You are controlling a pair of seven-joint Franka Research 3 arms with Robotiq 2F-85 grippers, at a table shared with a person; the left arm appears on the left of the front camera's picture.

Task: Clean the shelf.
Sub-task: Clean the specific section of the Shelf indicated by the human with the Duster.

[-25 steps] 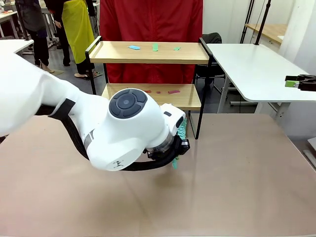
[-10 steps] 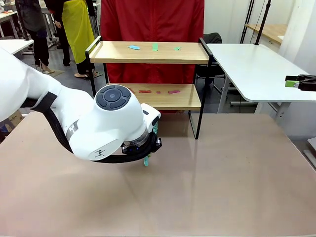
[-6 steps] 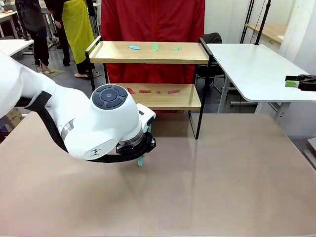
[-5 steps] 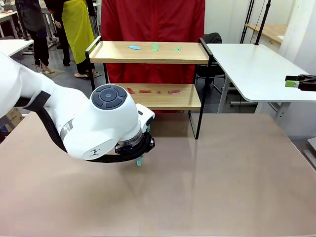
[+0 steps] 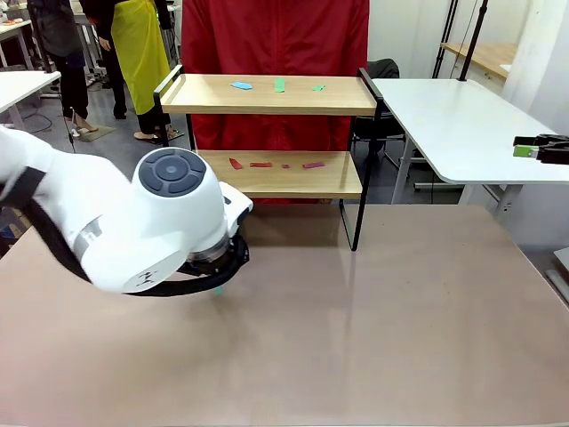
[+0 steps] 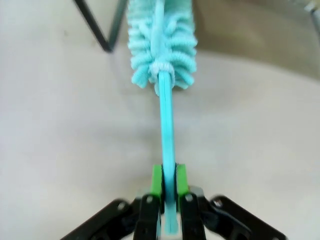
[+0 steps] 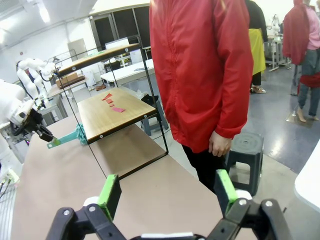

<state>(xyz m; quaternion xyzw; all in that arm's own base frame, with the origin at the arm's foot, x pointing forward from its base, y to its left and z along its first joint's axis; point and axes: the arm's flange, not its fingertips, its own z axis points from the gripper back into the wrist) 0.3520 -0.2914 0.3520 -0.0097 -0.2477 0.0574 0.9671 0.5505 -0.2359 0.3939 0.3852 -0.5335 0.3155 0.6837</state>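
Observation:
The shelf (image 5: 267, 94) stands at the table's far edge, two wooden boards in a black frame. Small blue and green scraps (image 5: 279, 85) lie on its top board, red scraps (image 5: 313, 165) on the lower board (image 7: 114, 111). My left gripper (image 6: 169, 174) is shut on the flat handle of a teal fluffy duster (image 6: 162, 40), whose head points toward a black shelf leg (image 6: 95, 27). In the front view the left arm's wrist (image 5: 173, 222) covers the gripper; a teal tip (image 5: 216, 290) peeks out below. My right gripper (image 7: 167, 195) is open and empty, hovering at the far right (image 5: 520, 148).
A person in a red coat (image 5: 271, 36) stands right behind the shelf, one hand (image 7: 218, 145) hanging down. A white table (image 5: 453, 120) adjoins the shelf on the right, and a black stool (image 7: 246, 148) stands near the person. The brown tabletop (image 5: 400, 320) lies bare.
The left arm has swung leftward across the table with the duster, along the shelf's front. The right gripper has stayed still.

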